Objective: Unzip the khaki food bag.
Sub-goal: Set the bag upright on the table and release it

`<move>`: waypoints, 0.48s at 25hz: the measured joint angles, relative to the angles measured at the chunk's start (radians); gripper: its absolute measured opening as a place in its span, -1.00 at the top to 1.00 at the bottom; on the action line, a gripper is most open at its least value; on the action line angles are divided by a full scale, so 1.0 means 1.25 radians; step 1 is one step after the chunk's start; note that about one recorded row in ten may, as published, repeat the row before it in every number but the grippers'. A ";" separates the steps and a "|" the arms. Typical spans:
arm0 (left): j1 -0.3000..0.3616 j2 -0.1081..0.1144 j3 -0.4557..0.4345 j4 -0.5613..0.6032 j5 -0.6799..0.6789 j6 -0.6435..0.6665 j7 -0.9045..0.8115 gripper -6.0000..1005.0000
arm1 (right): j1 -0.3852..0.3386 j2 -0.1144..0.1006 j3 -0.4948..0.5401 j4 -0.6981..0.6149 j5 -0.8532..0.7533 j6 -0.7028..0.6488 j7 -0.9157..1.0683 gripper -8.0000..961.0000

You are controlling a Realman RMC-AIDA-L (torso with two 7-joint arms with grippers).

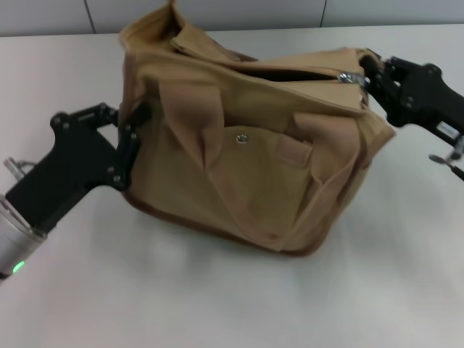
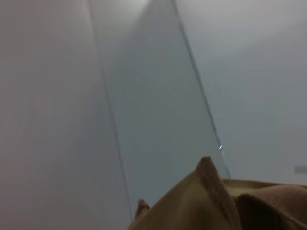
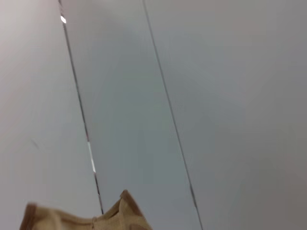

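The khaki food bag point(image 1: 254, 167) stands in the middle of the white table, tilted, with its snap pocket facing me. Its top zipper shows a dark open gap point(image 1: 290, 72) running toward the right end. The silver zipper pull point(image 1: 350, 76) lies at that right end, and my right gripper point(image 1: 365, 72) is shut on it. My left gripper point(image 1: 136, 127) is shut on the fabric of the bag's left end. Only tan corners of the bag point(image 2: 211, 201) point(image 3: 115, 215) show in the wrist views.
The white table point(image 1: 217, 304) spreads around the bag, with bare surface in front. A grey panelled wall point(image 1: 217, 14) runs along the far edge. The left arm's black body point(image 1: 65, 174) lies low over the table at the left.
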 joint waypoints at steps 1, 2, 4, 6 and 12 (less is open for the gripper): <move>0.002 0.000 -0.001 -0.011 -0.001 -0.012 -0.017 0.62 | 0.019 0.000 -0.009 -0.005 -0.001 0.028 0.012 0.68; 0.002 0.000 -0.002 -0.025 -0.002 -0.022 -0.036 0.62 | 0.019 0.000 -0.009 -0.005 -0.001 0.028 0.012 0.67; -0.001 0.000 -0.003 -0.044 -0.002 -0.038 -0.065 0.62 | 0.034 0.000 -0.017 -0.006 0.001 0.055 0.033 0.66; -0.005 0.000 0.004 -0.056 0.005 -0.051 -0.096 0.61 | 0.051 -0.001 -0.019 -0.005 0.001 0.085 0.050 0.64; 0.021 0.013 0.005 -0.019 0.009 -0.030 -0.186 0.24 | 0.041 -0.002 -0.010 -0.018 0.034 0.049 0.086 0.50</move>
